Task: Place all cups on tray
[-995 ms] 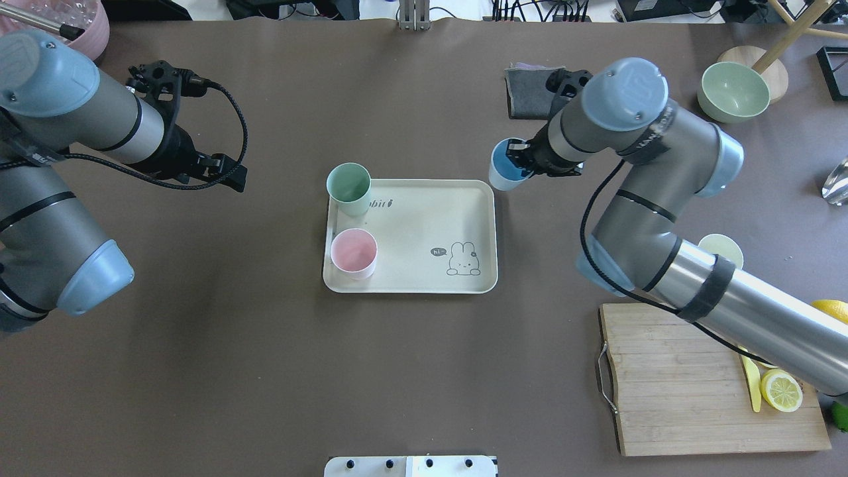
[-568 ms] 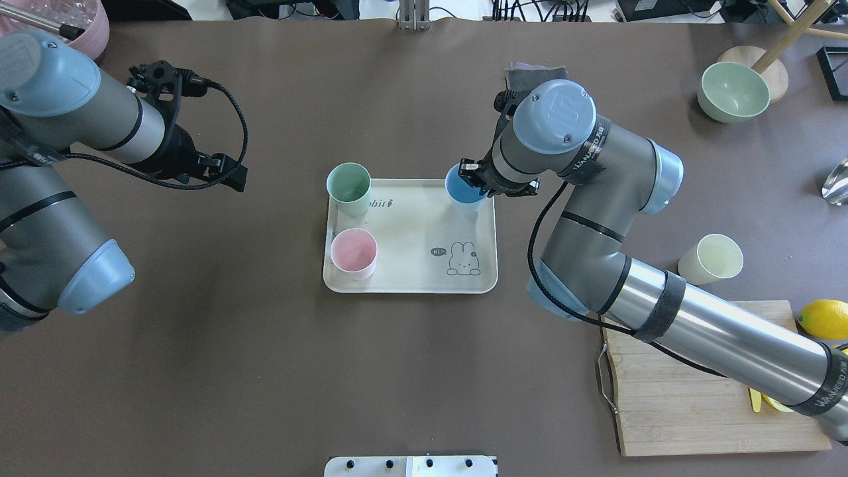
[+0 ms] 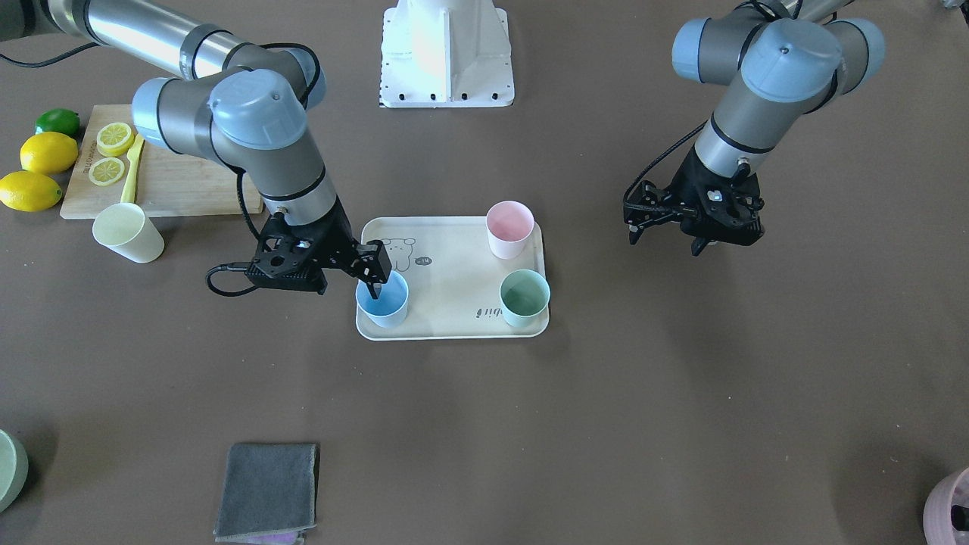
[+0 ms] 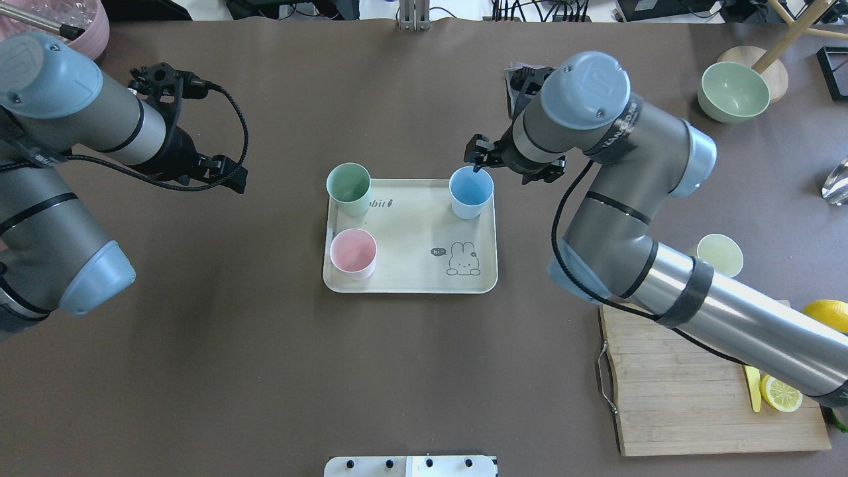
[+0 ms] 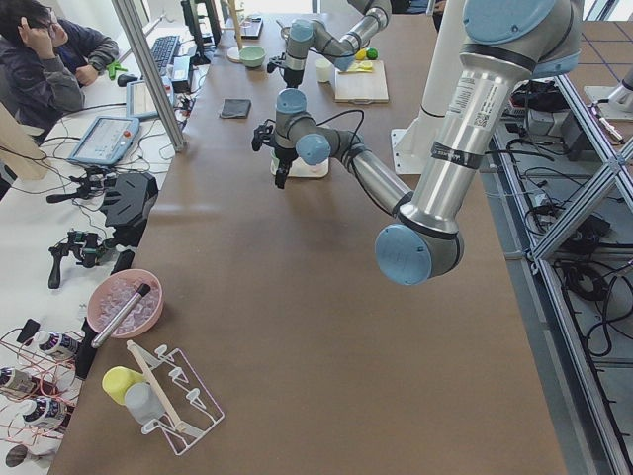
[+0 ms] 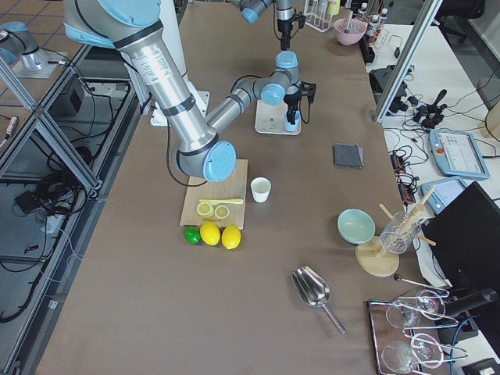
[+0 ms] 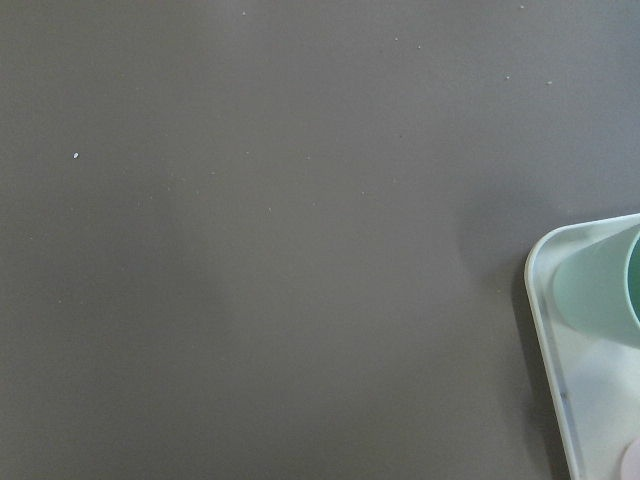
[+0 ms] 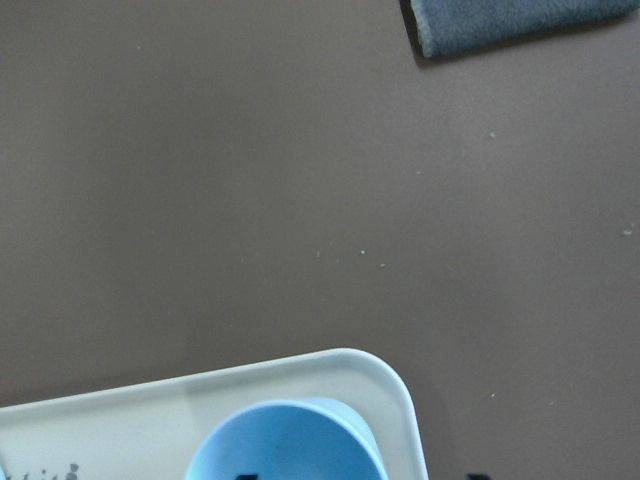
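Cups (image 4: 348, 185) were going onto the tray one at a time, and the right gripper (image 4: 478, 162) hung right over the latest. Its fingers were spread, with the right wall of the blue cup (image 3: 382, 303) between them. One fingertip (image 3: 373, 289) dipped inside the rim, and the other sat outside, as the wrist view showed at its bottom edge. The pictures did not settle whether either finger touched the wall. I judged the grip to be let go, since the cup stood upright on its own base.

That cup sat in the far right corner of the tray (image 4: 411, 265), close against the rim. The spot looked chosen for the shortest reach from that arm's side and to keep the middle free. The green cup (image 3: 524, 297) held the far left corner and the pink cup (image 3: 509, 225) the near left, both upright and well apart from each other. That left the near right corner, beside the printed drawing, bare — likely room enough for the last one.

The yellow cup (image 4: 721, 253) was the one outstanding, upright on the tabletop (image 4: 411, 371) near the cutting board (image 4: 702, 384), partly behind the right arm. It lay on that arm's side, so that arm seemed the natural one to fetch it.

The left gripper (image 3: 693, 227) hovered over bare tabletop well to the tray's left, holding nothing — its fingers spread wide.
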{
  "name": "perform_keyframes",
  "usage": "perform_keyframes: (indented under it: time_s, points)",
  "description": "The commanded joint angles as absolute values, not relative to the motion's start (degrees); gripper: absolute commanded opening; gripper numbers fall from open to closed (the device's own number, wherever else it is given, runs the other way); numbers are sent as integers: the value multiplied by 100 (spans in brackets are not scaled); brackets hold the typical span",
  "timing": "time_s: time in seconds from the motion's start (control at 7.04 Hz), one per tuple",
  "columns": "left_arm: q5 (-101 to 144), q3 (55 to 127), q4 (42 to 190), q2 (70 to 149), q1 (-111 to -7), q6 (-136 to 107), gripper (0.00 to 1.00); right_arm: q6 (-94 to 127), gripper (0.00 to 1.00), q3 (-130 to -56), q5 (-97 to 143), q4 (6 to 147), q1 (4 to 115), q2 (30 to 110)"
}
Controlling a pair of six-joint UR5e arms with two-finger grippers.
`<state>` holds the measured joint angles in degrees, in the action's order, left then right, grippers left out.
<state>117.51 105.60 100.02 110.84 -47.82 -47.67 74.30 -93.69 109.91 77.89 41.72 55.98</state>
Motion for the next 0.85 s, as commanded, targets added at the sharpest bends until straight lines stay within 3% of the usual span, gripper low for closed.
perform_keyframes:
  time_s: [0.0, 0.28, 0.71]
  points:
    - [11751, 10564, 10002, 11083, -4781, -4764, 98, 6369, 100, -10479, 11408, 8128, 4701, 6752]
    - [11751, 10556, 10002, 11083, -4781, -4764, 98, 5716, 100, -11186, 11722, 8121, 5017, 7774]
    - [11751, 10556, 10002, 11083, -4773, -4781, 98, 4126, 100, -11461, 11934, 7737, 5527, 9206]
